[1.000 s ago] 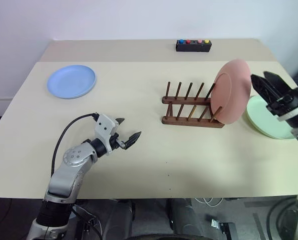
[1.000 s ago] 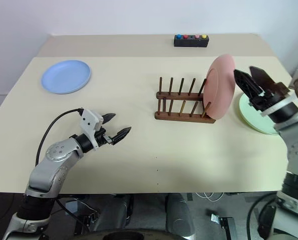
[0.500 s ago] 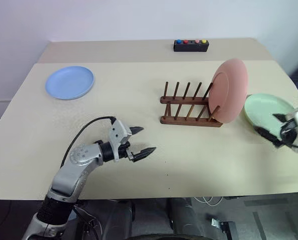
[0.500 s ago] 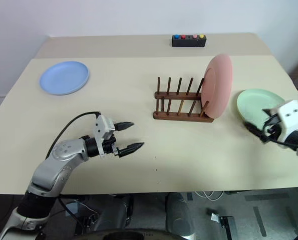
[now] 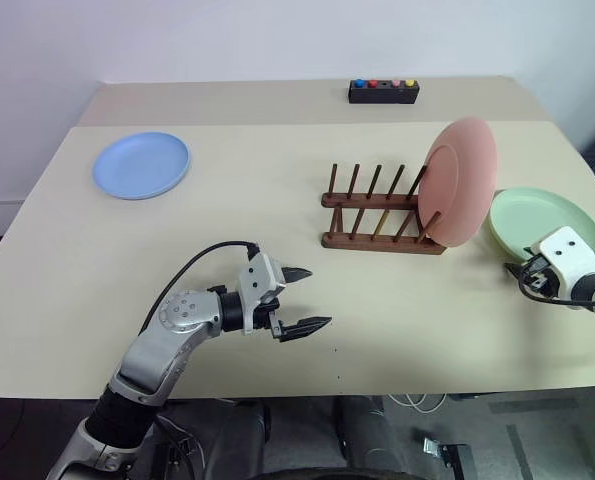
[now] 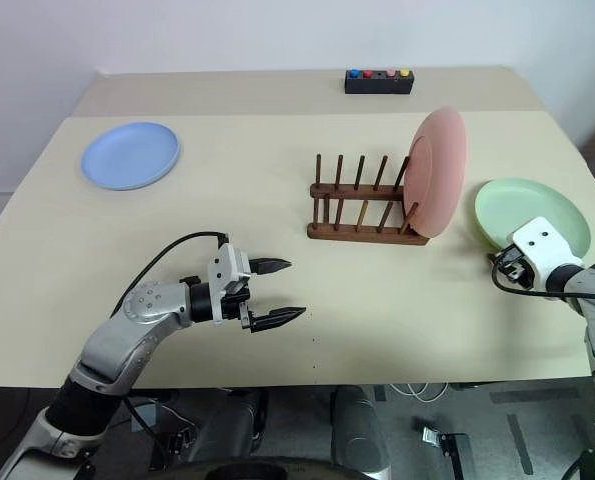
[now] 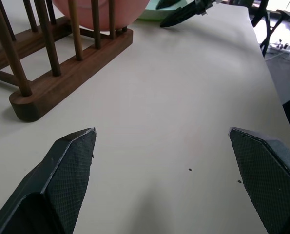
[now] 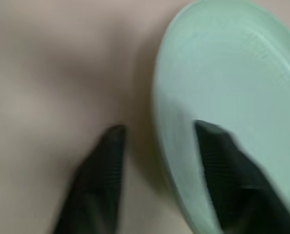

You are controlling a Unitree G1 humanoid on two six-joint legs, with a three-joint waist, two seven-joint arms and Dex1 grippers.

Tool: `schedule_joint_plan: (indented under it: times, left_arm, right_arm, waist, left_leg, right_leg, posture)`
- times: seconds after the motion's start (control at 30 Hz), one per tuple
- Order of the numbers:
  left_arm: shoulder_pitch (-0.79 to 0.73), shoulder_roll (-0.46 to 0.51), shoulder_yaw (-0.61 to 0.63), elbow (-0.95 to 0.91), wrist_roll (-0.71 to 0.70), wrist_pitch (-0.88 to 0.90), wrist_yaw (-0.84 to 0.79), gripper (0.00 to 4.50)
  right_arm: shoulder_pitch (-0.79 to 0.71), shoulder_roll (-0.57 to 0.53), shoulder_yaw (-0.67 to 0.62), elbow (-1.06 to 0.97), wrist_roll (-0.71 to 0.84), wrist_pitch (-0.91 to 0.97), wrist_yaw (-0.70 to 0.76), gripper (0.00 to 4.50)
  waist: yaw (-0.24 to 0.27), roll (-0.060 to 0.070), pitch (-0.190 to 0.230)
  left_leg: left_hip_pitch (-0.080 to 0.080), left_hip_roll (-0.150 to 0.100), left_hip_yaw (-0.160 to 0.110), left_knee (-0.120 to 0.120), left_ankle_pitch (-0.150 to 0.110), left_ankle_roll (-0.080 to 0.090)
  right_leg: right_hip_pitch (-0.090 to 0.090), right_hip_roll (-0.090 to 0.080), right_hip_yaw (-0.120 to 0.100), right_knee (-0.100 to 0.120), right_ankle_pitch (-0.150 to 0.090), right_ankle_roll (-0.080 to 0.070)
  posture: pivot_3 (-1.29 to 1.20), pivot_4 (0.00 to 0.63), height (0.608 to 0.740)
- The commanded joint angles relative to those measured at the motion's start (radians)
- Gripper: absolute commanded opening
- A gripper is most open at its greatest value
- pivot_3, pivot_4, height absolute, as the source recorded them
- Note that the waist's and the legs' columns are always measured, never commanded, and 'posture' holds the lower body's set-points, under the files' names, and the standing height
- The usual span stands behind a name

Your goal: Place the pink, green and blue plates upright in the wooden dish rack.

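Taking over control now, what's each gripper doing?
Left gripper: open, empty.
Right gripper: open, jaws straddling the green plate rim, not clamped.

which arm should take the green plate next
Right. Its tool already straddles the near rim of the green plate, one finger over it and one outside. The left tool hangs open over bare table, in front of the dish rack.

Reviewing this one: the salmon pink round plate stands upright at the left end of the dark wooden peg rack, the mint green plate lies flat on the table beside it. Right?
Not quite. The salmon pink round plate stands at the right end of the dark wooden peg rack, as the left eye view shows. The mint green plate does lie flat on the table beside it.
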Motion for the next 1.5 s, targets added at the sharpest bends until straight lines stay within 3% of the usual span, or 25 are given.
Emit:
schedule_joint_plan:
  times: [0.03,0.2,0.4,0.57,0.73,0.9,1.07,1.23,1.5]
  left_arm:
    - [-0.002,-0.007,0.003,-0.021,-0.005,-0.01,0.003,4.5]
    - [-0.011,-0.016,-0.002,-0.024,-0.004,-0.003,0.006,4.5]
    - [-0.015,-0.022,-0.004,-0.03,-0.001,-0.004,0.011,4.5]
    - [-0.021,-0.037,-0.005,-0.02,0.003,-0.012,0.022,4.5]
    - [-0.029,-0.049,-0.001,-0.011,0.01,-0.024,0.033,4.5]
    - [-0.053,-0.096,0.071,0.028,0.04,-0.1,0.127,4.5]
    - [-0.06,-0.098,0.12,0.04,0.036,-0.113,0.156,4.5]
    - [-0.053,-0.082,0.13,0.05,0.048,-0.12,0.158,4.5]
    - [-0.041,-0.077,0.132,0.035,0.047,-0.113,0.164,4.5]
  right_arm:
    - [0.0,0.004,-0.016,0.0,-0.006,-0.021,-0.018,0.2]
    - [0.031,-0.003,-0.029,-0.04,-0.015,-0.026,-0.047,0.06]
    - [0.02,-0.06,-0.109,-0.171,-0.085,-0.051,-0.181,0.06]
    - [-0.102,-0.078,-0.181,-0.278,-0.087,-0.077,-0.266,0.06]
    - [-0.281,-0.068,-0.185,-0.432,-0.007,-0.116,-0.232,0.06]
    - [-0.344,0.004,-0.122,-0.686,0.296,0.006,-0.06,0.06]
    - [-0.385,0.088,-0.119,-0.828,0.584,0.207,-0.042,0.06]
    - [-0.361,0.201,-0.106,-0.878,0.844,0.376,-0.092,0.06]
    - [-0.295,0.302,-0.141,-0.852,1.103,0.563,-0.22,0.06]
  waist:
    - [0.0,0.0,0.0]
    - [0.0,0.0,0.0]
    - [0.0,0.004,0.0]
    - [-0.004,0.007,0.0]
    - [-0.003,0.007,0.0]
    - [0.003,0.006,0.001]
    - [0.003,0.006,0.001]
    - [0.004,0.005,0.001]
    - [0.004,0.005,0.001]
  left_leg:
    - [0.0,0.0,0.0,0.0,0.0,0.0]
    - [0.0,0.0,0.0,0.0,0.0,0.0]
    - [0.0,0.0,0.0,0.0,0.0,0.0]
    - [0.0,0.0,0.0,0.0,0.0,0.0]
    - [0.0,0.0,0.0,0.0,0.0,0.0]
    - [-0.001,0.0,-0.001,0.0,0.0,0.0]
    - [-0.001,0.0,-0.001,0.0,0.0,0.0]
    - [-0.001,0.0,-0.001,0.0,0.0,0.0]
    - [-0.001,0.0,-0.001,0.0,0.0,0.001]
  right_leg:
    - [0.0,0.0,0.0,0.0,0.0,0.0]
    - [0.0,0.0,0.0,0.0,0.0,0.0]
    - [0.0,0.0,0.0,0.0,0.0,0.001]
    - [0.0,0.0,0.0,0.001,0.0,0.001]
    - [-0.001,0.0,0.0,0.0,0.001,0.001]
    - [0.0,0.0,0.0,-0.001,0.001,0.002]
    - [0.0,0.0,0.0,0.0,0.001,0.001]
    - [0.0,0.0,0.0,0.0,0.001,0.001]
    - [0.0,0.0,0.0,0.0,0.001,0.001]
  posture:
    - [0.0,0.15,0.74]
    - [0.0,0.15,0.74]
    - [0.0,0.15,0.74]
    - [0.0,0.15,0.74]
    - [0.0,0.15,0.74]
    - [0.0,0.15,0.74]
    - [0.0,0.15,0.74]
    - [0.0,0.15,0.74]
    - [0.0,0.15,0.74]
